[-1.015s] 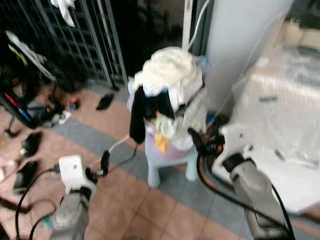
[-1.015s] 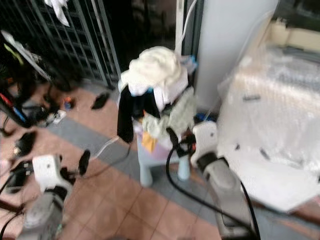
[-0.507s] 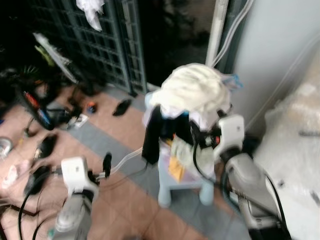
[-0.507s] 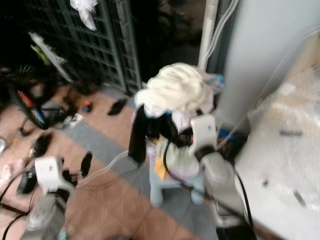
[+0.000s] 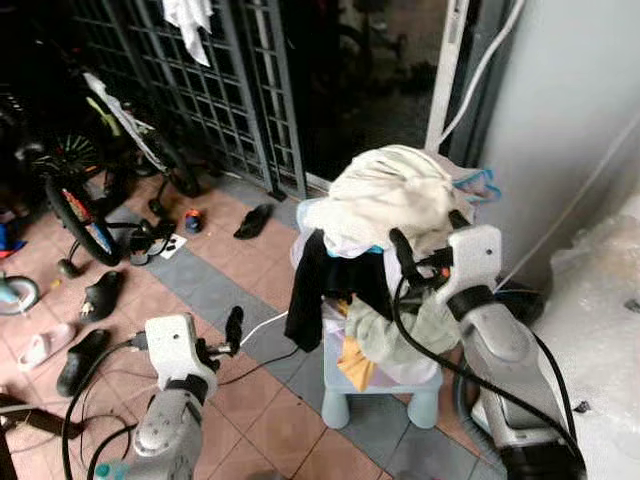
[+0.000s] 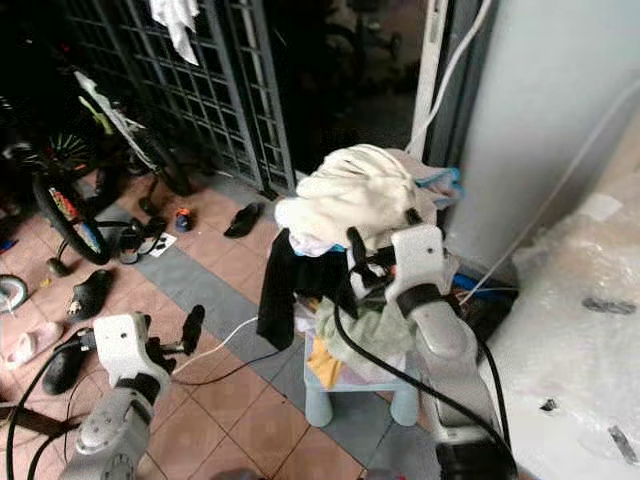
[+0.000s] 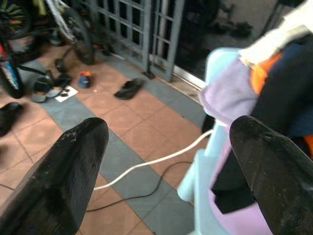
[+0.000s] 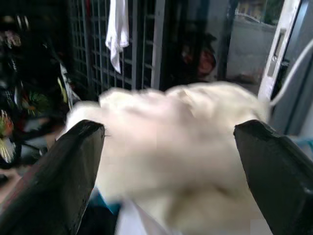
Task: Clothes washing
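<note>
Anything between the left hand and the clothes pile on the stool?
Only tiled floor with a white and a black cable, per the left eye view, between left hand and clothes pile.

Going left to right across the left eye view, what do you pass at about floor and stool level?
Bicycle wheel → left gripper → black garment hanging off the clothes pile → right gripper at the cream cloth → plastic-wrapped bulk.

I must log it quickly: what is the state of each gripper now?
Left gripper: open, holding nothing, low beside the stool.
Right gripper: open, holding nothing, fingers either side of the cream cloth.
</note>
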`<state>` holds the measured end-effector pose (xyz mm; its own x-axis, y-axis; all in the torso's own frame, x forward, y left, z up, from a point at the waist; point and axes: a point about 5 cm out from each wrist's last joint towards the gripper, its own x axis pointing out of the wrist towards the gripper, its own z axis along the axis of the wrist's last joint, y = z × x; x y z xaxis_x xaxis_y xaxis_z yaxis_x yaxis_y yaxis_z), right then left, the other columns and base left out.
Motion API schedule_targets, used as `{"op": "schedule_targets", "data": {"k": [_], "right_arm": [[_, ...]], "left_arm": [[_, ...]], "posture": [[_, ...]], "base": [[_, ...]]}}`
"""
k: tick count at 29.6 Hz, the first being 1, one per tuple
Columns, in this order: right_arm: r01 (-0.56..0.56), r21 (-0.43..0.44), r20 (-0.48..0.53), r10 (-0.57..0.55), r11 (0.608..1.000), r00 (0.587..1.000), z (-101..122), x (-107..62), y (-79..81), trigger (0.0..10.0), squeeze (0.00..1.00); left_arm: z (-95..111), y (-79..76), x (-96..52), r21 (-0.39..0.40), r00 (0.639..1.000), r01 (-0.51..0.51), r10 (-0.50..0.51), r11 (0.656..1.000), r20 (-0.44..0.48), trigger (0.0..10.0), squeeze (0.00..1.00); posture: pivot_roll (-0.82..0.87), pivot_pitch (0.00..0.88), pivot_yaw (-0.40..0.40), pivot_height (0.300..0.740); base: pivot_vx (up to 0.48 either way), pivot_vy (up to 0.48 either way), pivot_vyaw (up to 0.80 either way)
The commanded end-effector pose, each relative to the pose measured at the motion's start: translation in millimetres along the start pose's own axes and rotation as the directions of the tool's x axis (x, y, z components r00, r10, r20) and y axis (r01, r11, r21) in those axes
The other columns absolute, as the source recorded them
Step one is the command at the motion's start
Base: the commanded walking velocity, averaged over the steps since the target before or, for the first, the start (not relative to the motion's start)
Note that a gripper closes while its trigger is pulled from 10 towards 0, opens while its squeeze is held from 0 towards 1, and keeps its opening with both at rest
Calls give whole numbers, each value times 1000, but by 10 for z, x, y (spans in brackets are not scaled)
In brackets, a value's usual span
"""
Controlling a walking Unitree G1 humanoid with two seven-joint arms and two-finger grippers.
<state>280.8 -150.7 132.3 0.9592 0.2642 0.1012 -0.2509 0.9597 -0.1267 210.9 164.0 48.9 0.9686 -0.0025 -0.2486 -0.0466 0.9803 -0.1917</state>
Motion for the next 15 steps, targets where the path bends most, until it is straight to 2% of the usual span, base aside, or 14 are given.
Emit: {"op": "schedule_targets", "data": {"k": [1,2,8,11,15], "right_arm": [[-3,19,6,3,1000,1000,4,30,-7,10000,0],[-10,16,1,10,1000,1000,-9,64,22,0,0],[46,-16,-45,-47,999,998,-24,243,40,0,0],[84,-58,-68,-88,995,994,-45,353,5,0,0],[111,-95,-104,-121,989,987,-96,404,-47,0,0]], "left_arm": [[55,8,31,20,1000,1,-1,1000,22,10000,0],[69,16,57,25,1000,1,-1,1000,25,10000,0],[188,20,151,35,998,-2,0,999,61,10000,0],[170,36,142,28,998,-20,18,999,59,10000,0],[96,-5,89,27,999,-10,9,1000,39,10000,0]], "posture": [[-49,0,95,740],[-48,0,96,740],[-32,0,88,740],[-32,0,90,740],[-30,0,91,740]], "base": [[0,0,0],[0,0,0],[0,0,0],[0,0,0],[0,0,0]]}}
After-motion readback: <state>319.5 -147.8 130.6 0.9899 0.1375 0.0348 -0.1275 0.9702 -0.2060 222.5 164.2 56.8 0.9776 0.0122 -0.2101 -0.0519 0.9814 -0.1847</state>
